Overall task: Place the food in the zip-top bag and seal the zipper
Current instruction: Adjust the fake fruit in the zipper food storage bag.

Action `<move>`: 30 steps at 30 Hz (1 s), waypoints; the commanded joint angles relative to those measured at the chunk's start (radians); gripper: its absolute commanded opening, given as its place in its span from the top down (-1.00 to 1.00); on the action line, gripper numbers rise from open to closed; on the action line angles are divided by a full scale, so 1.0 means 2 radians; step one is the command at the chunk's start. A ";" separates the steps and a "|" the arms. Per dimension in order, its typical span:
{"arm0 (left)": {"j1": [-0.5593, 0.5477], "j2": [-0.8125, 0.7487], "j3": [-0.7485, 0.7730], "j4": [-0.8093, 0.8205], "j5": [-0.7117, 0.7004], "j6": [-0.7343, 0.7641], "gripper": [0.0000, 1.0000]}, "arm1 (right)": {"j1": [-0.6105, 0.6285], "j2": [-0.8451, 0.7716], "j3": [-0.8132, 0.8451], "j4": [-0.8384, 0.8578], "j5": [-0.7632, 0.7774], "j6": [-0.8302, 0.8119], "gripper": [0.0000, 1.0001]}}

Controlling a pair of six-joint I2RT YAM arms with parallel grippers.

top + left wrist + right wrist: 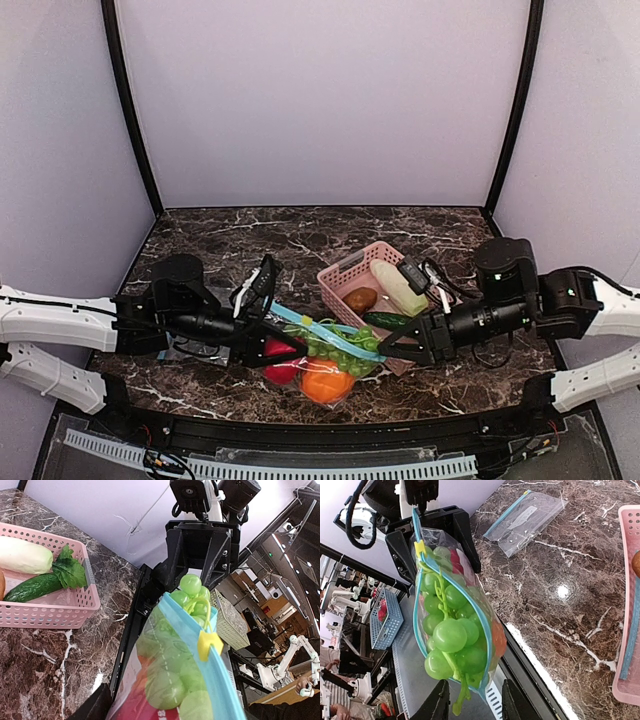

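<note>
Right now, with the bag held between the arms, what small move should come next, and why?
Probably nudge the grape bunch deeper with the right gripper: the zipper gapes, grapes bulge through it, and a stem pokes out, while the left gripper holds the zip-top bag.

Pale lilac walls (320,100) with black corner posts (130,110) enclose a dark white-veined marble table (230,240)

Top cam sits high behind the two arms (60,320), looking down & fwd over the whole table (200,240), while L wrist cam faces right & R wrist cam faces left, both v. close on the zip-top bag (335,352) btwn them, seen in all 3 views.
</note>
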 commanded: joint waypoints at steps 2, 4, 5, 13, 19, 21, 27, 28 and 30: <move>0.002 0.006 0.012 0.017 0.033 -0.003 0.21 | -0.002 0.016 0.021 0.045 -0.013 -0.008 0.32; 0.002 0.008 0.012 0.021 0.037 -0.004 0.21 | -0.002 0.021 0.023 0.051 -0.016 -0.010 0.33; 0.002 0.009 0.013 0.022 0.037 -0.004 0.21 | -0.002 0.023 0.023 0.053 -0.019 -0.011 0.35; 0.002 0.010 0.012 0.031 0.039 -0.007 0.21 | -0.002 0.047 0.009 0.082 -0.060 -0.010 0.63; 0.002 0.011 0.010 0.047 0.044 -0.012 0.21 | -0.002 0.061 -0.009 0.130 -0.088 0.004 0.75; 0.002 0.014 0.010 0.053 0.046 -0.014 0.22 | -0.002 0.071 -0.014 0.145 -0.099 0.009 0.79; 0.002 0.023 0.012 0.075 0.054 -0.021 0.23 | -0.002 0.102 -0.020 0.179 -0.124 0.019 0.83; 0.002 0.024 0.012 0.077 0.054 -0.022 0.24 | -0.002 0.106 -0.021 0.184 -0.126 0.021 0.83; 0.002 0.024 0.012 0.079 0.054 -0.023 0.25 | -0.002 0.111 -0.025 0.193 -0.132 0.023 0.83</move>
